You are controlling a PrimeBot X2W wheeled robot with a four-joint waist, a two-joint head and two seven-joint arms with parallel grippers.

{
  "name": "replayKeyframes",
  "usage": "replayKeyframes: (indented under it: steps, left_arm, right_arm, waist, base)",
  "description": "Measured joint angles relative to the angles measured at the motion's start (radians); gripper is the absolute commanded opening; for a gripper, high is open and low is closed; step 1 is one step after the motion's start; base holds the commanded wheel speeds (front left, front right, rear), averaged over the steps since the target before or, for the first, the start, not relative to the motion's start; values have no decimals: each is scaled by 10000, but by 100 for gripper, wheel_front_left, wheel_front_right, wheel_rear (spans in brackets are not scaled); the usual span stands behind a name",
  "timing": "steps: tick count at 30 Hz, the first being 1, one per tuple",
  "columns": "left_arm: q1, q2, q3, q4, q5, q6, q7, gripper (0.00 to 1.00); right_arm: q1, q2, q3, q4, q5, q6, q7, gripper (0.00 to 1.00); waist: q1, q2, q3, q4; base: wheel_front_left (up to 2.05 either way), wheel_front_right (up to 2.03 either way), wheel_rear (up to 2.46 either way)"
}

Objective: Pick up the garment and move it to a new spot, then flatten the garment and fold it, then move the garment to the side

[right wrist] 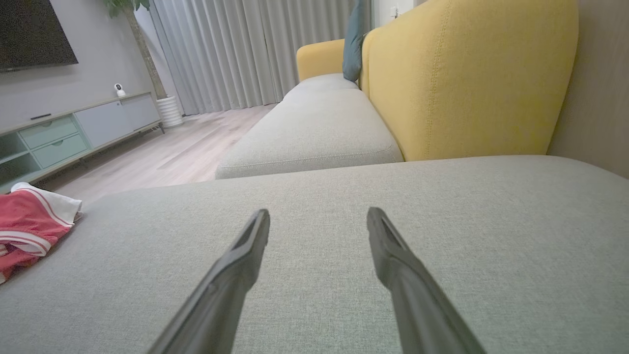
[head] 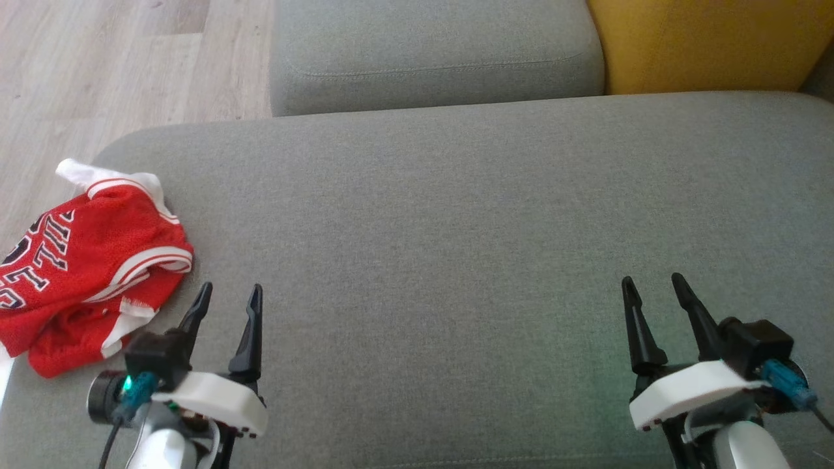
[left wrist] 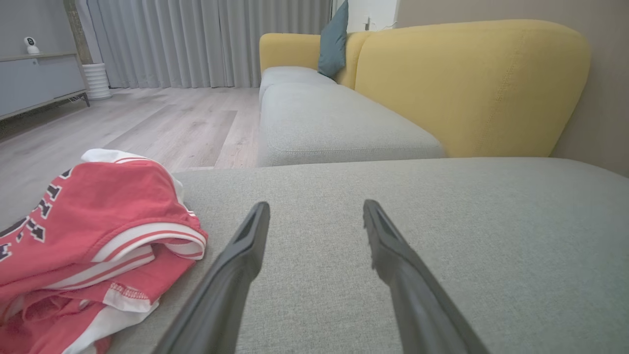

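The garment (head: 85,260) is a red jersey with white trim and dark lettering, crumpled in a heap at the left edge of the grey sofa cushion (head: 456,215). The left wrist view has the garment (left wrist: 88,236) at the lower left, and the right wrist view catches the garment (right wrist: 29,221) at its far left. My left gripper (head: 230,293) hovers open just right of the heap, apart from it, nothing between its fingers. My right gripper (head: 651,283) stands open over bare cushion at the lower right. Both point toward the sofa's back.
A second grey seat cushion (head: 430,58) lies beyond, with the yellow backrest (head: 704,42) at the upper right. Wooden floor (head: 117,65) drops off past the cushion's left edge. A teal pillow (left wrist: 334,39), curtains and a low cabinet (right wrist: 73,132) stand farther off.
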Motion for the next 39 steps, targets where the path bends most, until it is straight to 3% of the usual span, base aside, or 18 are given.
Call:
replayKeyframes:
  steps: [23,39]
  left_arm:
    - [-6,8,33,224,268,73,-90,100]
    - [-408,221,487,297,224,288,-90,100]
  right_arm:
    - [2,15,-54,-29,-65,0,-48,100]
    - [-24,21,464,-884,-35,0,228,100]
  waist:
    - [0,0,73,199]
    - [0,0,293,2123]
  base:
    - [0,0,0]
    - [0,0,0]
